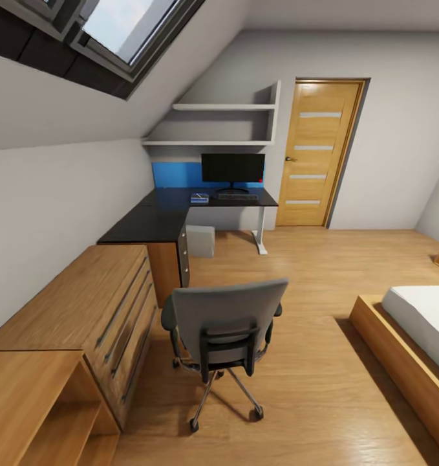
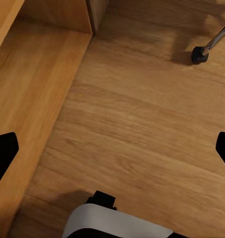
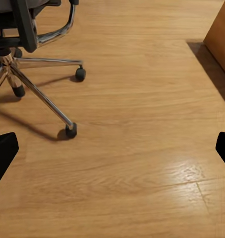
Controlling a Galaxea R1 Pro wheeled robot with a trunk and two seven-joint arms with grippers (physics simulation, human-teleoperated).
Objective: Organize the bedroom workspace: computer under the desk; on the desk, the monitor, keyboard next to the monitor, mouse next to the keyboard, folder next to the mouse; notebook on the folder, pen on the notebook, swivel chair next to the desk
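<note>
While your head camera looks down the bedroom, both wrist cameras point at bare wooden floor (image 3: 142, 148). Your left gripper (image 2: 112, 148) has its two black fingertips (image 2: 3, 153) spread to opposite edges of its wrist view: wide apart, nothing between them, touching nothing. Your right gripper (image 3: 112, 148) reads the same: fingertips (image 3: 2, 153) wide, nothing held.

Swivel chair (image 1: 224, 327) stands mid-floor with its grey back toward you, just beside the wooden drawer chest (image 1: 83, 310) and well apart from the desk (image 1: 161, 220). In the right wrist view its chrome base and castors (image 3: 71, 130) lie near that gripper, not touching. In the left wrist view a single castor (image 2: 199, 54) sits off beside the chest's open shelf unit (image 2: 37, 84).

Desk fills the far corner beneath the wall shelves (image 1: 222, 123), glossy black top, blue back panel. Monitor (image 1: 233, 168) stands upright on it. Keyboard (image 1: 237, 197) lies just in front of the monitor's stand. Beside the keyboard is a small blue-and-pale stack (image 1: 200, 197), possibly the folder with something on it; too small to tell. Computer (image 1: 200, 241), a pale tower, stands on the floor under the desk. All of these are far from both grippers.

Door (image 1: 317, 152) is closed past the desk; bed (image 1: 413, 330) is at your right.
</note>
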